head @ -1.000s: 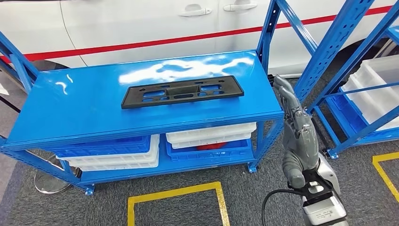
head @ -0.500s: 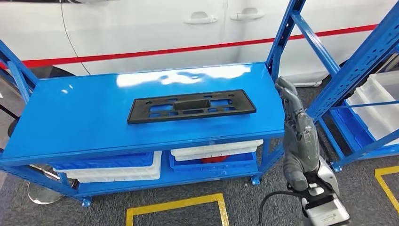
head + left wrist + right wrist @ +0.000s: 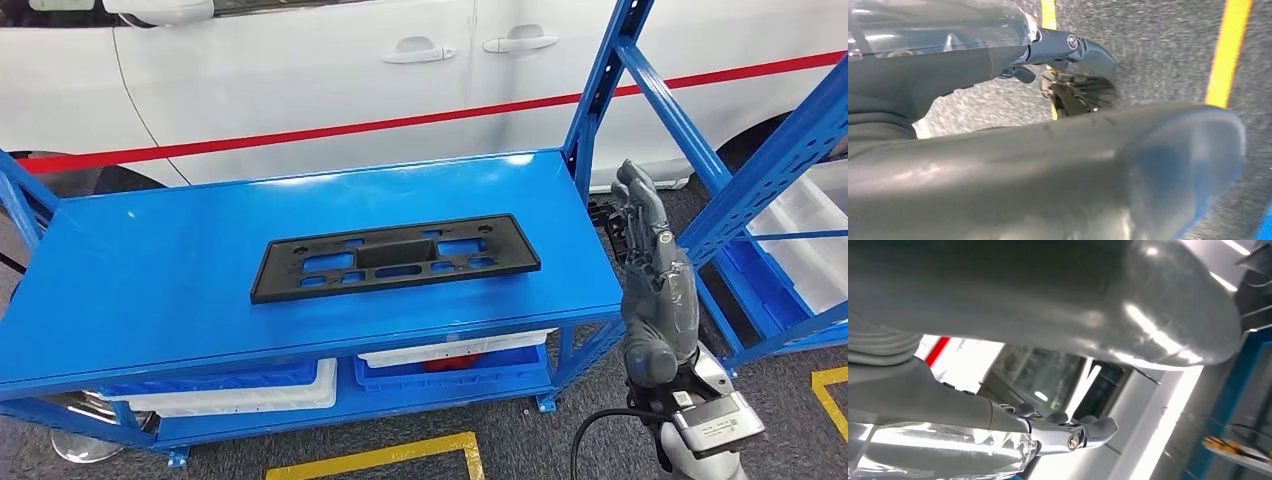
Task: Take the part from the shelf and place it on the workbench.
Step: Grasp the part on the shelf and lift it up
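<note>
Nearest to the robot, the right hand was raised beside the right end of the blue shelf, its fingers stretched out and slightly apart, holding nothing. In the left wrist view the left hand hung over the grey floor with its yellow line; it seemed to hold nothing, but I could not tell surely how its fingers lay, because the thumb covered most of that picture. A little farther, the black part, a long flat plate with several openings, lay flat on the top surface of the shelf, near the middle and somewhat to the right, well apart from both hands. Under the top surface stood white bins and blue bins. Farthest was a white car with a red stripe. In my judgement the step in hand was the approach to the part, not yet the grasp. To do it well, the right hand should come over the near long edge toward the right end of the plate, fingers kept wide, and the thumb should go under the edge. Because the plate is long and thin, a one-end grip may let it tilt, so support from the left hand would be safer.
</note>
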